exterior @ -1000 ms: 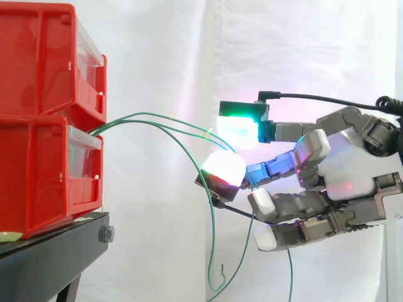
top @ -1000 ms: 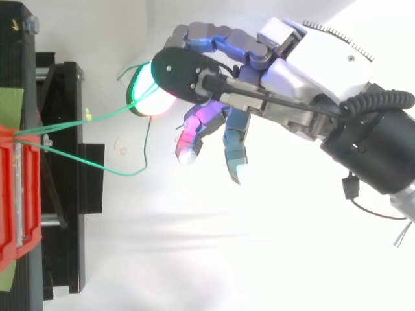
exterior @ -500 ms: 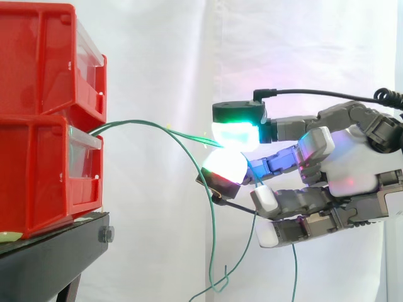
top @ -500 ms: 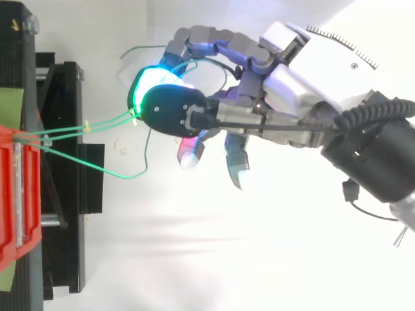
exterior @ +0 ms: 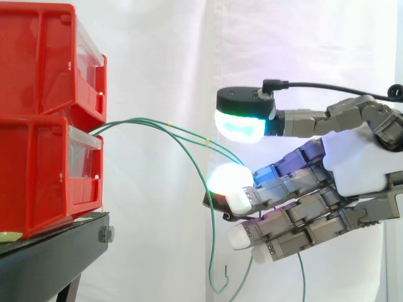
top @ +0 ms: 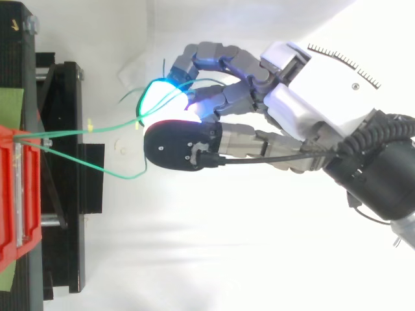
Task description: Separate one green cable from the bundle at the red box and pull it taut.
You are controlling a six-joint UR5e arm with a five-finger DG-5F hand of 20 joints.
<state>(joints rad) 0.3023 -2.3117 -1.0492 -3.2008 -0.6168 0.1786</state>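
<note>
Sideways on, the red bins (exterior: 44,126) stand stacked on the black stand (exterior: 56,251) at the left, before a white curtain (exterior: 164,50). The green cables (exterior: 157,126) come out between the upper and lower bin and arc right toward the hand (exterior: 359,163). The hand is held wide: its thumb pad (exterior: 242,123) sits above the finger pads (exterior: 230,179) with a clear gap between them. Two cables run into that gap, and a third droops in a loop below the fingers.

From above, the hand (top: 305,103) reaches in from the right toward the red bins (top: 10,194). Two cables (top: 110,131) lead from the bin to a green-lit fingertip (top: 155,100) and curl around it. The slack one (top: 97,170) bends away nearer the stand (top: 65,214).
</note>
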